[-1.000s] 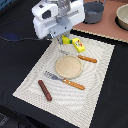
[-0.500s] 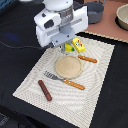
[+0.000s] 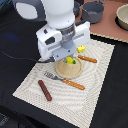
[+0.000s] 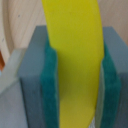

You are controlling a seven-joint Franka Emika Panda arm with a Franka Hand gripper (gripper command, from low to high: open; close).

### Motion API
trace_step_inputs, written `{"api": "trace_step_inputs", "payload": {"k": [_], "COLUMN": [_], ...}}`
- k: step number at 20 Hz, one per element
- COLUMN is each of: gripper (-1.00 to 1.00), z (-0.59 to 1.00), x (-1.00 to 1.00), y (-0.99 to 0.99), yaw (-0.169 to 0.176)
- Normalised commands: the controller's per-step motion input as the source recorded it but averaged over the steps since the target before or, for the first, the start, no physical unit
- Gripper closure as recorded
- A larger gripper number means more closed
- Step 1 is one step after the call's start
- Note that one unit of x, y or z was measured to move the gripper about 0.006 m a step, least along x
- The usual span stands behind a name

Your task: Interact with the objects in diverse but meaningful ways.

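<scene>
One object is in the grip at this moment: the wrist view shows the yellow banana pressed between the two green pads of the gripper, so the hand is closed narrowly on it. In the exterior view the arm hangs low over the round tan plate, and a bit of yellow shows under the hand, just above the plate; I cannot tell if the banana touches the plate or is a little above it. My judgement is that one interaction is in the middle, placing the banana on the plate, not lifting it from there. The other objects look untouched: the brown sausage stick lies on the placemat toward the exterior view's left, well apart from the plate, and a small yellow piece lies on the mat just beside the arm; what it is I cannot say. The orange-handled fork lies just beside the plate and the orange-handled knife on its other side. About containers: the dark grey pot stands off the mat and seems empty, though its inside is too dark to be sure, and of a tan bowl at the edge only the rim is visible.
</scene>
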Motion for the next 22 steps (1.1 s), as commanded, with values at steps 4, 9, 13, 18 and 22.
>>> {"api": "trace_step_inputs", "payload": {"k": [4,9,13,18,22], "gripper": [-1.0,-1.0,-1.0,-1.0,-1.0], "z": [0.02,0.67,1.0,0.93,0.51], "x": [0.27,0.27,0.19,-0.08,-0.42], "y": [0.0,-0.02,0.03,0.32,0.55], "yaw": [0.02,0.001,-0.001,0.0,0.0]}}
